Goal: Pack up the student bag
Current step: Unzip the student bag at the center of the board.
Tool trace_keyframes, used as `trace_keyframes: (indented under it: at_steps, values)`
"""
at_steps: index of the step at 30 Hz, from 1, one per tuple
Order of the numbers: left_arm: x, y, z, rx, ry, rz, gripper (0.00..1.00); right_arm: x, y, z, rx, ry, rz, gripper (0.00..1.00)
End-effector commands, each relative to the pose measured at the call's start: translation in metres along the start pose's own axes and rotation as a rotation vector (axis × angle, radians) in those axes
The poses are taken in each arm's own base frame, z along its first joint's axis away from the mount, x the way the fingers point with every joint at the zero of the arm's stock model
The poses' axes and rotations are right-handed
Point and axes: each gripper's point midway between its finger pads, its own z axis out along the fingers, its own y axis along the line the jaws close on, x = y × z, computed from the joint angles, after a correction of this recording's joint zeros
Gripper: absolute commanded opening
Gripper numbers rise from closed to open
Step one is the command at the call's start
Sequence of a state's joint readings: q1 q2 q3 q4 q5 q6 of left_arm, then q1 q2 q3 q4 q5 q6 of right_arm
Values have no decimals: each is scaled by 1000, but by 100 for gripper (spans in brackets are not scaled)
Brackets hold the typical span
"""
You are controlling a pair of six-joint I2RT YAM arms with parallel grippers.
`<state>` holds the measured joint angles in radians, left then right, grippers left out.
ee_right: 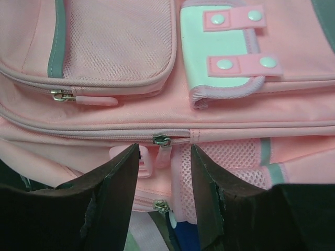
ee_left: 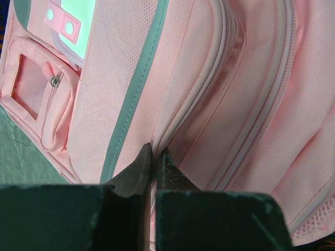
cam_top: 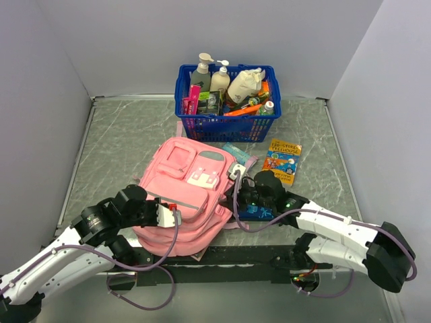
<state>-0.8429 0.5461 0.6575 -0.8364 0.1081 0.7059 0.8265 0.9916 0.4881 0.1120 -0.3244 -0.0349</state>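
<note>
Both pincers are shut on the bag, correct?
Not quite. The right pincer is open, jaws apart, by a zip pull on the bag, as the right wrist view shows. The left pincer is shut on the bag.

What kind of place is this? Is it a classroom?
Probably a robot lab's test booth, not a classroom: two robot arms are bolted to a table walled by plain grey panels, with a pink backpack and blue basket set out.
</note>
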Motion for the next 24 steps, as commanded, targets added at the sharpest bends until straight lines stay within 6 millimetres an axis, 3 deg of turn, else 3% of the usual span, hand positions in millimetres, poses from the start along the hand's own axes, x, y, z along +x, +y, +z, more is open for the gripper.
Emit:
trace_keyframes:
  at_steps: [1, 9, 14, 22, 24]
  values:
    - [-17, 19, -5, -78, -67, 21, 1, -18, 7, 5, -53, -47, 20, 51]
    - [-22, 18, -6, -73, -92, 15, 1, -1, -14, 20, 36, 22, 46, 40]
    - [-22, 17, -7, -66, -93, 12, 1, -5, -19, 24, 72, -1, 81, 34]
    - [-25, 17, -6, -66, -110, 6, 1, -1, -3, 34, 27, 11, 84, 33]
    - [-25, 18, -6, -68, -112, 2, 1, 0, -2, 36, 29, 10, 87, 24]
